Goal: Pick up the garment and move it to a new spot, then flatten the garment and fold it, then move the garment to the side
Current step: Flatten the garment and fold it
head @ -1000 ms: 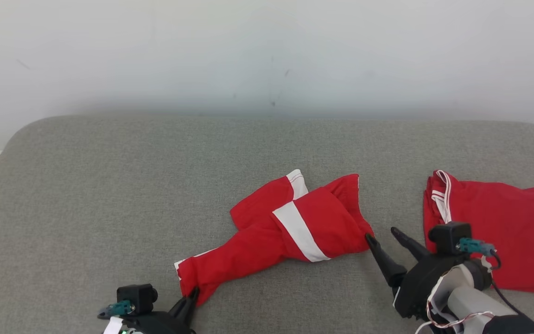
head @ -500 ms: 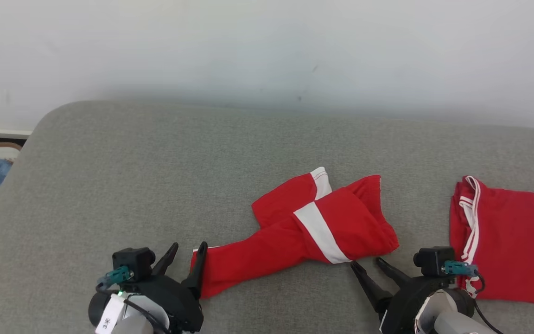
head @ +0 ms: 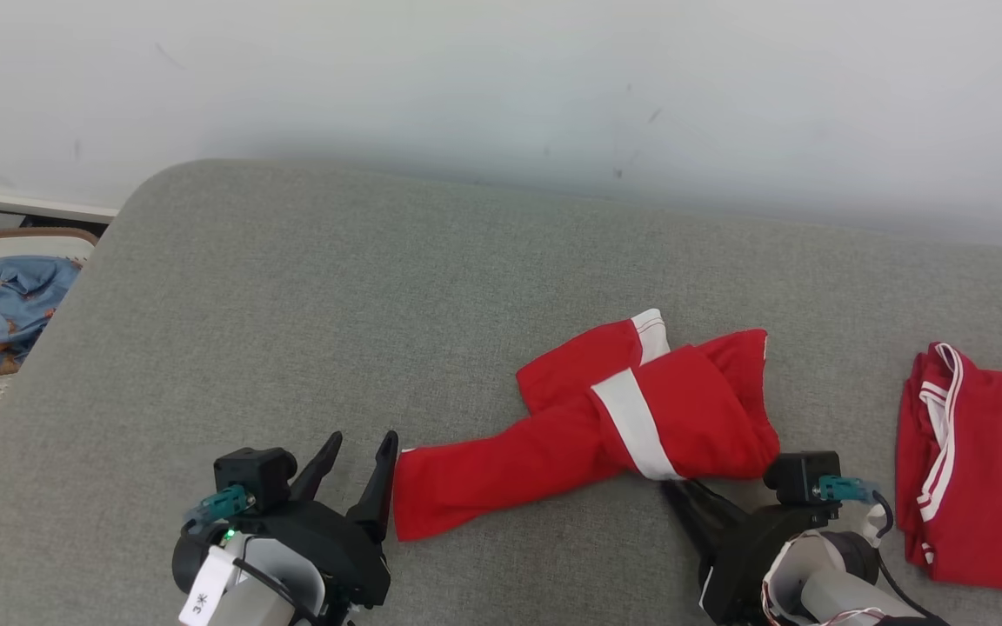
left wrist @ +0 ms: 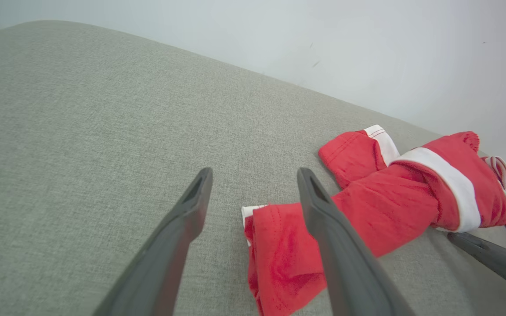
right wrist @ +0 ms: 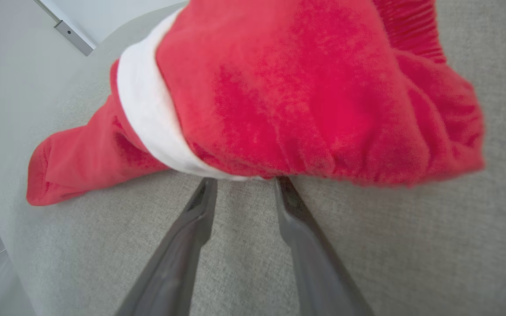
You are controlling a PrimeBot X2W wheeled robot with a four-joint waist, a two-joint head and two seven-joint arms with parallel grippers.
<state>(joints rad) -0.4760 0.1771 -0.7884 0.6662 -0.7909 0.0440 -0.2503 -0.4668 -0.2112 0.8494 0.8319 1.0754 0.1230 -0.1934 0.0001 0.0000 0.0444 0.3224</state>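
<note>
Well, left end effector (head: 364, 437), right end effector (right wrist: 245, 181) gape flanking garment (head: 544, 456); red cloth (head: 984, 487) nearby.

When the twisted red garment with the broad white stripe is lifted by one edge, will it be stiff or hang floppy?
Probably floppy: the red garment lies twisted and folded over itself, so it would likely droop and unfold. It looks thin and light, with soft wrinkles. Pushed over the rough grey cushion, it may bunch rather than slide.
</note>
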